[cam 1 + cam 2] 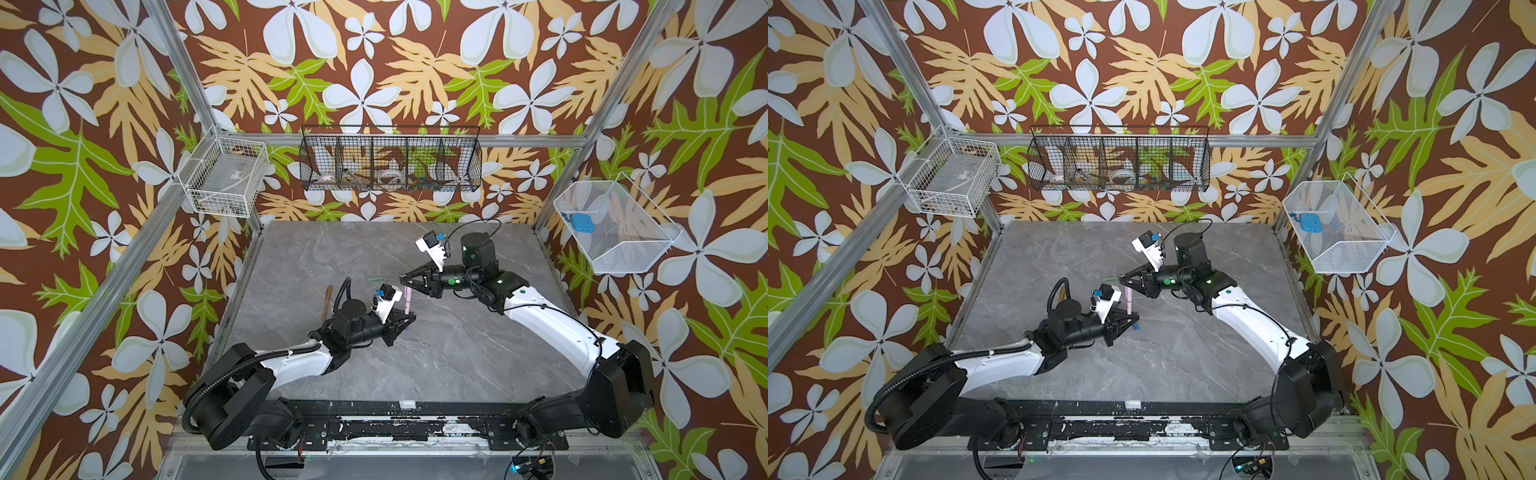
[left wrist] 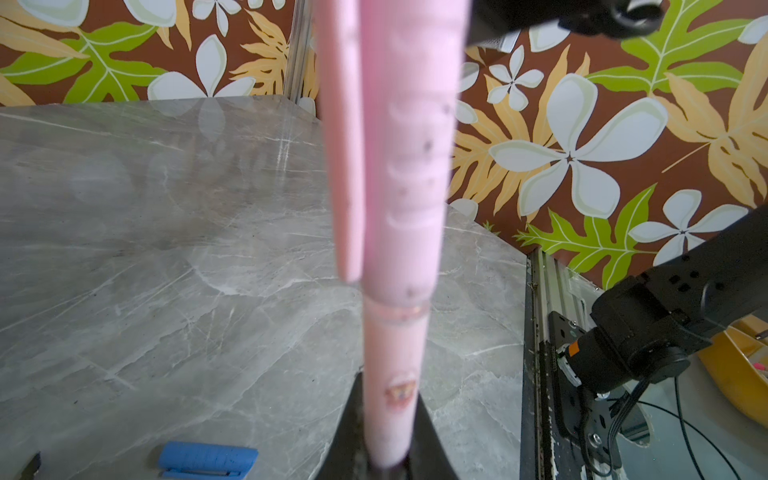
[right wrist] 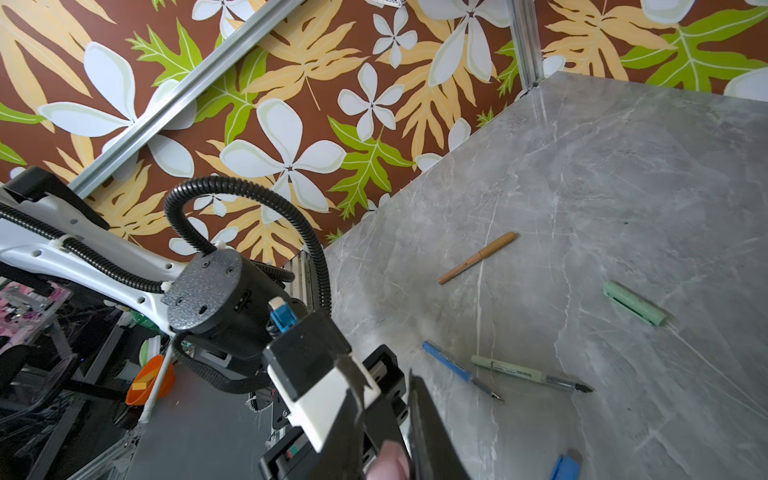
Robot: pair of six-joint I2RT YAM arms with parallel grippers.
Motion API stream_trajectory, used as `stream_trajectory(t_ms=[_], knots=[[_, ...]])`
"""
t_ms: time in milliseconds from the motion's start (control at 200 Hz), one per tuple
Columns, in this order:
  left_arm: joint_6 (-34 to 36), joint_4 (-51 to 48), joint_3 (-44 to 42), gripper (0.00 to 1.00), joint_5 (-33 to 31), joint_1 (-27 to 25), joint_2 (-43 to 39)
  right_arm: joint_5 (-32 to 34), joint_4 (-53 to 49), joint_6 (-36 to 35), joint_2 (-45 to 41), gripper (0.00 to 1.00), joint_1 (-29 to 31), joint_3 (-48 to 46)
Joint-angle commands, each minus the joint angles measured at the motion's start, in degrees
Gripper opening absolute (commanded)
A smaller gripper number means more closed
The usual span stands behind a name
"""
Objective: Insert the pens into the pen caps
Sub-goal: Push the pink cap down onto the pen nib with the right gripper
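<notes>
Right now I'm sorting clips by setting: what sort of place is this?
Likely a robot lab test cell: an aluminium frame lined with floral panels, a black wire basket on the back wall, left arm and right arm over a marbled tabletop.

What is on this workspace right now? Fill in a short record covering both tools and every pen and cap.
left tool: shut on pink pen, roughly upright
right tool: shut on pink cap atop that pen
loose on table: blue pen, green pen, green cap, blue cap
already capped: brown pen
</notes>
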Motion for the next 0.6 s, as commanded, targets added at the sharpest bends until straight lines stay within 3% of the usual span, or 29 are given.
stream_trajectory(t_ms=[0,420,596], knots=[[-0.7,0.2,0.4,0.0,0.5,-0.1,-0.5,2.9,-0.9,-1.1,-0.2,0.19,0.1,-0.7],[-1.0,-0.6,1.6,0.0,-1.4,-0.1,-1.3,4.8,0.7,-0.7,-2.0,0.0,0.2,-3.4],[-1.4,1.9,3.6,0.0,-5.7,-0.1,-2.6,4.1,2.5,1.1,-2.2,0.0,0.2,-5.3]])
